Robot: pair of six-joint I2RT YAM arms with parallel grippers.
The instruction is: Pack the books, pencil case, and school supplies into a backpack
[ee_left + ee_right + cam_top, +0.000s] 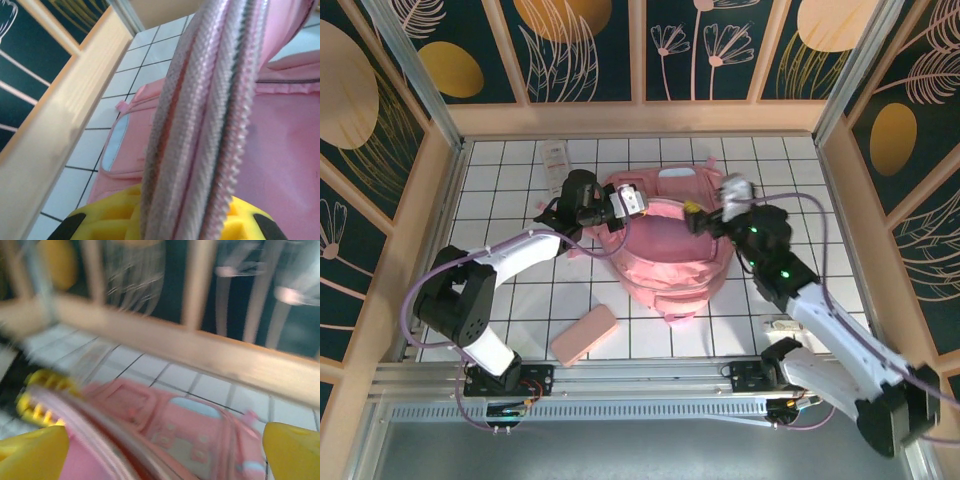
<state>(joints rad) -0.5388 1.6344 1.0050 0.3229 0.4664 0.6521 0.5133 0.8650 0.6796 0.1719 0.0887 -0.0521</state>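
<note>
While the pink backpack (660,285) lies in the middle of the tiled bench (500,175) with its mouth open upward, the overhead view has an arm at each side of that opening. The left tool (623,204) is at the left rim and the right tool (702,218) is at the right rim. From up here I cannot tell how wide either one stands. The pencil case (584,334) lies flat on the near-left tiles, well apart from the backpack, between it and the left arm's base. A clear packet (554,157) lies on the far-left tiles near the back wall. A tiny whitish item (783,324) rests just beside the right arm on the near right.

On the left wrist view, the left tool (175,220) is drawn narrow on the backpack's zip edge (200,115). The ribbed band runs up from between the yellow pads (105,217) and touches both of them. The backpack (285,165) spreads out behind it, and the bench (75,150) and the wooden wall (55,125) lie to the left.

The right wrist view is blurred. The right tool (162,452) stands wide, with its yellow fingers (32,455) at opposite lower corners and nothing clamped between them. It hangs over the backpack (200,430).
</note>
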